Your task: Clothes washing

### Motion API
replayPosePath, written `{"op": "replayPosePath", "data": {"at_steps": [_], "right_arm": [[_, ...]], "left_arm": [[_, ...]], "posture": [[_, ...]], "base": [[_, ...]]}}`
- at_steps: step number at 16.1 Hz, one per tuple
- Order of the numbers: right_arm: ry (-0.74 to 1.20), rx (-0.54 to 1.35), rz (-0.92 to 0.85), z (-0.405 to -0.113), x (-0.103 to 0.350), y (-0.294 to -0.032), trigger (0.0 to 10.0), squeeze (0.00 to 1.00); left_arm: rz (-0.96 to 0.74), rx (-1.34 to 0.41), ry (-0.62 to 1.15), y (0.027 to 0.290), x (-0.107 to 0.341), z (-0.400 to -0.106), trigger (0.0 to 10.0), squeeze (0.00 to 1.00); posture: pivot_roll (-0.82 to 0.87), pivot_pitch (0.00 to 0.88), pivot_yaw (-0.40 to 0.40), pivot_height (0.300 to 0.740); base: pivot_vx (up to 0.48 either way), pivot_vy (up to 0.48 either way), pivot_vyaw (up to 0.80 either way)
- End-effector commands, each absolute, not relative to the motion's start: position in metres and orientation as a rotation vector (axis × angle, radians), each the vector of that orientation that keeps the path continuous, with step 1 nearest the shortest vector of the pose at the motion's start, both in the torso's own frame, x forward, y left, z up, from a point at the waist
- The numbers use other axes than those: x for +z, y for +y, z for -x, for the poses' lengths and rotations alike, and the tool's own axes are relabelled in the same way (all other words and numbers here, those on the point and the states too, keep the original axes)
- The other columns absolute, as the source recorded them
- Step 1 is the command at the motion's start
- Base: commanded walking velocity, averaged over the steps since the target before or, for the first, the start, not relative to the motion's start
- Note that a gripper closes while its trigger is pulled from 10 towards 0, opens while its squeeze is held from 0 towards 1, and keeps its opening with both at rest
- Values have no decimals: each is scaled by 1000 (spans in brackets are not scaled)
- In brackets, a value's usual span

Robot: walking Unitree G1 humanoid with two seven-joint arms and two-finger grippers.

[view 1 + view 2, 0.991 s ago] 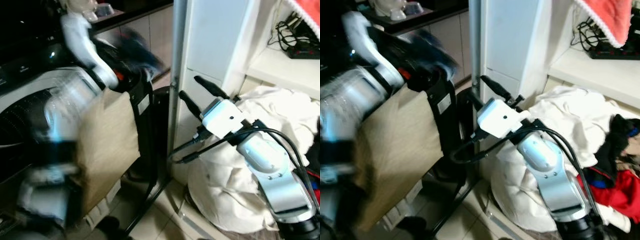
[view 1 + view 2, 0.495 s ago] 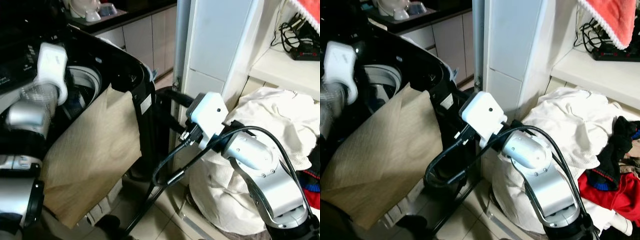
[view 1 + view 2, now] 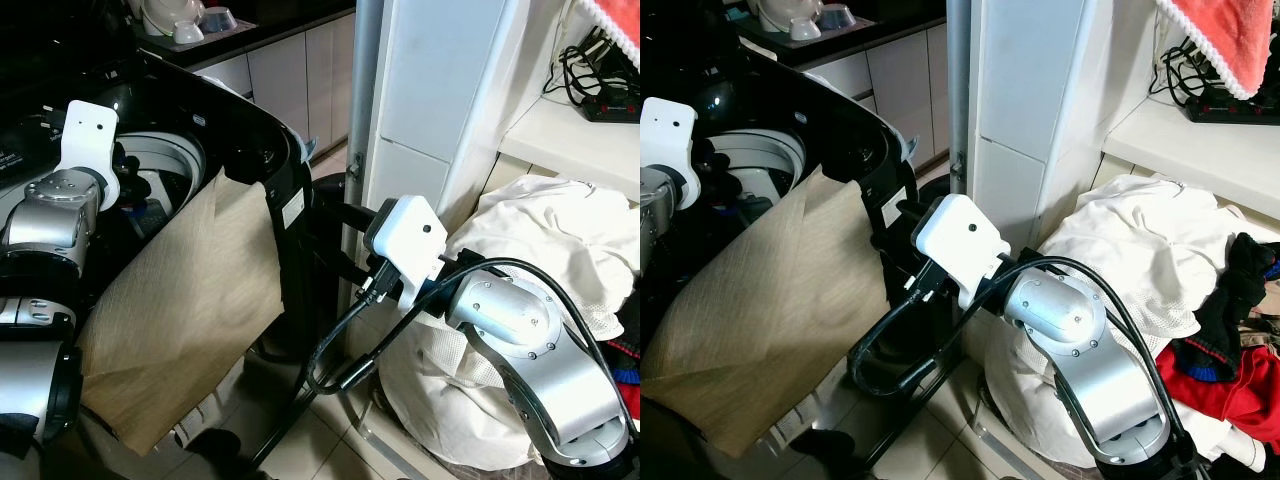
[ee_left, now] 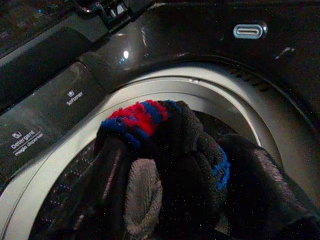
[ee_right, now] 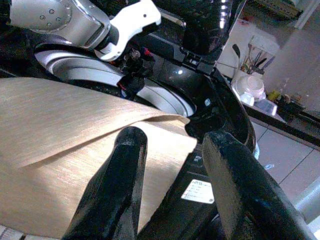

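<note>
Laundry is the business here: the top-loading washing machine (image 3: pixel 250 140) stands open, its glossy black shell curving round a pale metal drum (image 4: pixel 220 107) with a perforated wall. Over that opening the left gripper (image 4: pixel 165 170) is clamped on a dark knitted garment (image 4: pixel 150 117), thick and fuzzy, with a red and blue striped band bunched on top and a grey patch lower down; the bundle hangs above the drum, not yet inside it. Along the machine's rim run small printed labels for softener and detergent. A stiff tan sheet (image 3: pixel 180 310), flat with a fine woven grain, leans against the washer's front and side. The right gripper (image 5: pixel 170 180) sits just beside that sheet near the machine's corner, its two smooth black fingers spread apart with nothing between them. Behind the right arm a white mesh laundry bag (image 3: pixel 450 400) bulges with crumpled white cloth, and red and dark clothes (image 3: pixel 1230 350) lie heaped next to it.
</note>
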State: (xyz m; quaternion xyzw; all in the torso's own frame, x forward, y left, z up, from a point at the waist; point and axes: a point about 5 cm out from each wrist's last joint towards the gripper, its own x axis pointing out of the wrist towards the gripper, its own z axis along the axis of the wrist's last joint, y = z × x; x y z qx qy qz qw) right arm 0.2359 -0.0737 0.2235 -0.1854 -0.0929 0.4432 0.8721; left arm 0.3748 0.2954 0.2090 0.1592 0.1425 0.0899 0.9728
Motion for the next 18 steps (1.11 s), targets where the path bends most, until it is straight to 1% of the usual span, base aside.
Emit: {"op": "replayPosePath", "data": {"at_steps": [1,7,11,12,13,14,15,16,17,18], "right_arm": [[-202,940,389,-233,227,-72,10000,0],[-202,912,401,-235,227,-73,10000,0],[-247,735,514,-250,232,-85,10000,0],[-298,670,541,-254,238,-89,10000,0],[-358,623,613,-256,242,-91,10000,0],[-399,573,677,-257,242,-94,10000,0],[-427,542,698,-256,242,-96,10000,0],[-477,460,726,-256,241,-102,10000,0],[-511,390,759,-255,238,-109,10000,0],[-522,367,773,-255,237,-111,10000,0]], "left_arm": [[-324,189,253,298,221,-377,10000,1000],[-312,187,212,297,225,-379,10000,1000],[-292,181,175,296,228,-380,10000,1000],[-296,177,160,295,230,-380,10000,1000],[-285,139,98,290,235,-382,10000,1000],[-236,24,20,276,240,-384,10000,1000],[-180,-86,-30,263,244,-384,10000,1000],[-120,-373,-128,228,249,-375,10000,1000],[-104,-608,-181,199,248,-359,10000,12],[-96,-677,-192,190,247,-352,10000,12]], "posture": [[-169,0,73,740],[-170,0,73,740],[-169,0,73,740],[-169,0,75,740],[-169,0,76,740],[-168,0,79,740],[-168,0,80,740],[-170,0,82,740],[-167,0,82,740],[-165,0,81,740]], "base": [[0,0,0],[0,0,0],[0,0,0],[0,0,0],[0,0,0],[0,0,0],[0,0,0],[0,0,0],[0,0,0],[0,0,0]]}}
